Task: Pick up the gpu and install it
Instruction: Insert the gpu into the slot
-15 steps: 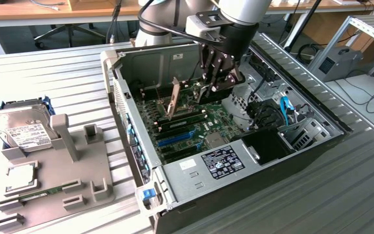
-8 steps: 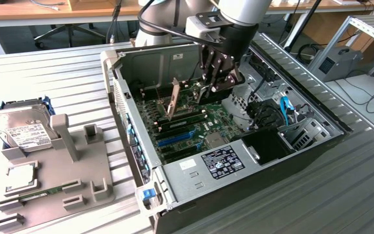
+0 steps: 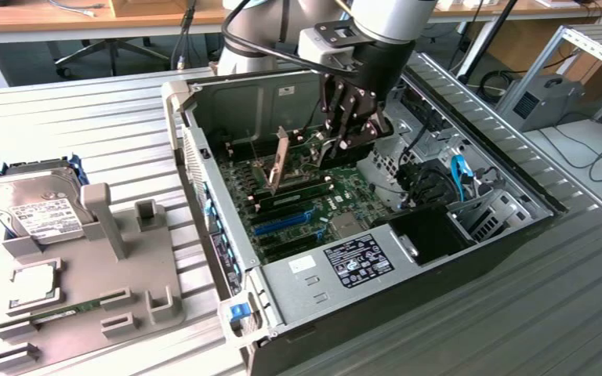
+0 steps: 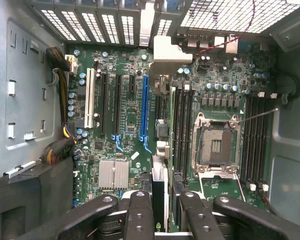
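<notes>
Inside the open computer case, above the motherboard, my jaws pinch the gpu, which stands on edge over the expansion slots.

Desk: ribbed grey metal surface. Open computer case lies on it, toward exterior view's right. Grey parts holder lies just beside case, toward exterior view's left, with hard drive and RAM stick resting in its slots.
</notes>
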`<state>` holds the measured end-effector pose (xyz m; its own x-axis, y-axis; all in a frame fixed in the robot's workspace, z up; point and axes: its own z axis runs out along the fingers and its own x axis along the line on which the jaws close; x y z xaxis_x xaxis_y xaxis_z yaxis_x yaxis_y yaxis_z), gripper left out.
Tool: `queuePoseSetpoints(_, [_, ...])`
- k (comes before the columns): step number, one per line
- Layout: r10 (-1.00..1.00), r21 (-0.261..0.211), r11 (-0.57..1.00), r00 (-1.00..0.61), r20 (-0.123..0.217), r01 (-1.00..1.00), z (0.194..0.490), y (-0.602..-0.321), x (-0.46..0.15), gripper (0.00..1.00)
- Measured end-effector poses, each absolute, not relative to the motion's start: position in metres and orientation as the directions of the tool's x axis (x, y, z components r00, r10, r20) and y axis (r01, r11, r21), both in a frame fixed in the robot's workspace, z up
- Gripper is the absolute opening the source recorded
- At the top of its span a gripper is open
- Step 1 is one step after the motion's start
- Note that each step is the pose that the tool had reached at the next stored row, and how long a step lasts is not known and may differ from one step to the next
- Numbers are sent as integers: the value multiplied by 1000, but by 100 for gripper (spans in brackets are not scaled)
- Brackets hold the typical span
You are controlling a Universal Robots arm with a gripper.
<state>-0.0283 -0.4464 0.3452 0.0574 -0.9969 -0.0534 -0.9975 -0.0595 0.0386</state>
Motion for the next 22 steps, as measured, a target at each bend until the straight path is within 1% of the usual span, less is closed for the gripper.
queuePoseSetpoints(22, [-997,39,-60,57,-53,-997,340,-446,-28,26])
